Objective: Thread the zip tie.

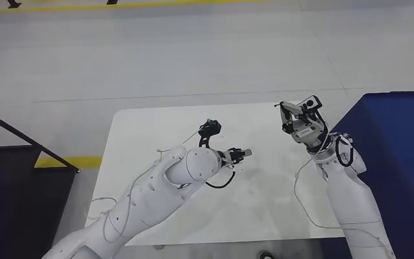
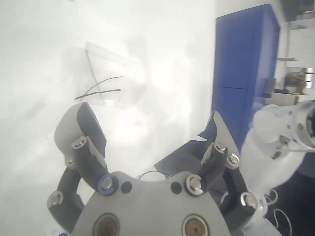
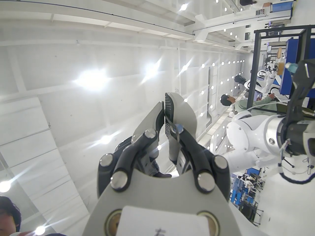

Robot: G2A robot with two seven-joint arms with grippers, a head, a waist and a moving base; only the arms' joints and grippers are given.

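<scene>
Left claw [image 2: 149,110] gapes wide with nothing in it. Ahead of its fingertips and apart from them, two dark ties [image 2: 109,91] lie crossed on a clear sheet [image 2: 110,57] on the white table [image 2: 44,37]. Right claw [image 3: 164,103], well off to the left claw's side, points up at the ceiling, pressed shut on a thin dark strip [image 3: 168,122] that may be another tie.
</scene>
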